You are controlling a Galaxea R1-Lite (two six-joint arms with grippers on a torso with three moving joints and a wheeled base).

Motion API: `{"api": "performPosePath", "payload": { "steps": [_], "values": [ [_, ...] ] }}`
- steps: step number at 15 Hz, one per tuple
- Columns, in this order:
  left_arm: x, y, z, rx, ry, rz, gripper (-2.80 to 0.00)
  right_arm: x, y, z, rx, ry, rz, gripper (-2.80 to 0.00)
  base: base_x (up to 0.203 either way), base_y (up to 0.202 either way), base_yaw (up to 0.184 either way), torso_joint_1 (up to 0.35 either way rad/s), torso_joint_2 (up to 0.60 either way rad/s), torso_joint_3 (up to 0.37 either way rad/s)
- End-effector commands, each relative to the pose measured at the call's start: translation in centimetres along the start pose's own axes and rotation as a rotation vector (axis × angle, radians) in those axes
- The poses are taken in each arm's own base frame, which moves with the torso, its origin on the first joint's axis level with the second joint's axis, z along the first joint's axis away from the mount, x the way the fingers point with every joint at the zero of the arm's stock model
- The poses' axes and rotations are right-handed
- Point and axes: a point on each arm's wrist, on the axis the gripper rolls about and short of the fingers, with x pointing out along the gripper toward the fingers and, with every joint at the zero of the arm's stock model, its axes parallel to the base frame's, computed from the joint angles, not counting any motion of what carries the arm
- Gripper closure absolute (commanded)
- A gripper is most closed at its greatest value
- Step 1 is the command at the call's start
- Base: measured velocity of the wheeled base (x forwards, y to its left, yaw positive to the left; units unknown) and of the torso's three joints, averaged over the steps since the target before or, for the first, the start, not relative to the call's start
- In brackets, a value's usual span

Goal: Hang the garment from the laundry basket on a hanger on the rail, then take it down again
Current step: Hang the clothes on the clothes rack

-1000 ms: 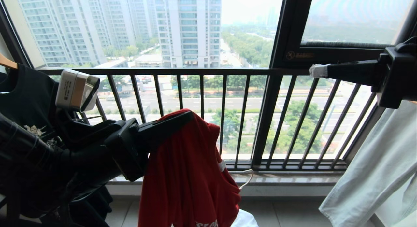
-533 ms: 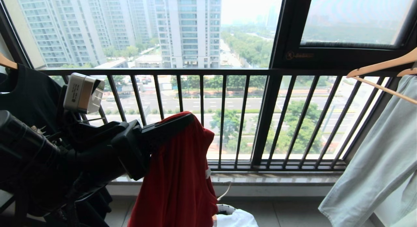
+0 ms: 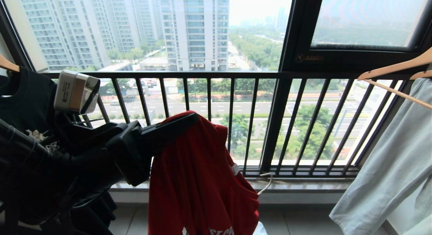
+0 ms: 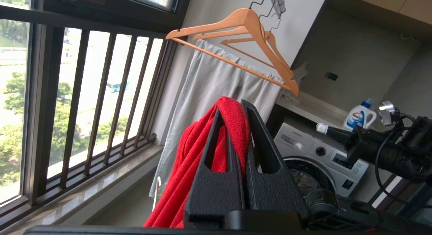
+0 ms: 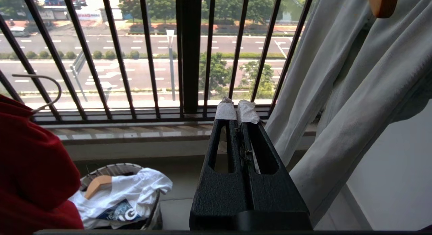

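The red garment [image 3: 202, 181] hangs down in front of the window railing, and my left gripper [image 3: 192, 117] is shut on a fold at its top. The left wrist view shows that red fold [image 4: 233, 120] pinched between the black fingers. A thin white wire hook of the hanger [image 3: 270, 181] pokes out beside the garment, and the right wrist view shows that hanger [image 5: 40, 76] too. The laundry basket [image 5: 111, 166] stands on the floor below. My right gripper [image 5: 237, 110] is low, shut and empty, its taped tips towards the window. The rail's end shows at the top of the left wrist view.
Pale grey-green cloth [image 3: 388, 167] hangs from wooden hangers [image 3: 391, 68] at the right. A black T-shirt [image 3: 23, 103] hangs at the left. The black window railing [image 3: 209, 74] runs across ahead. A washing machine [image 4: 324, 154] stands behind. White cloth [image 5: 125, 191] fills the basket.
My right gripper was at the upper right of the head view a second ago and has dropped out of it. The garment has swung a little under the left gripper.
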Motion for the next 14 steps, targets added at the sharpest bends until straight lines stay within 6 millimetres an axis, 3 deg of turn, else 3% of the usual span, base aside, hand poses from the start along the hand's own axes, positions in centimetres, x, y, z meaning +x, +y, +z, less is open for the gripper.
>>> {"api": "performPosePath", "payload": {
  "steps": [1, 5, 14],
  "values": [
    [-0.2, -0.4, 0.5, 0.011, -0.018, -0.015, 0.0, -0.7, 0.1, -5.5, -0.02, -0.026, 0.012, 0.0, 0.0, 0.0, 0.0, 0.0, 0.0, 0.0],
    [-0.3, -0.7, 0.8, 0.016, -0.026, -0.02, 0.0, 2.7, 0.8, -10.1, -0.029, -0.108, 0.019, 0.0, 0.0, 0.0, 0.0, 0.0, 0.0, 0.0],
    [-0.1, -0.4, 0.5, 0.013, -0.016, -0.013, 0.0, 3.0, 1.1, -11.5, -0.039, -0.026, 0.157, 0.0, 0.0, 0.0, 0.0, 0.0, 0.0, 0.0]
  ]
}}
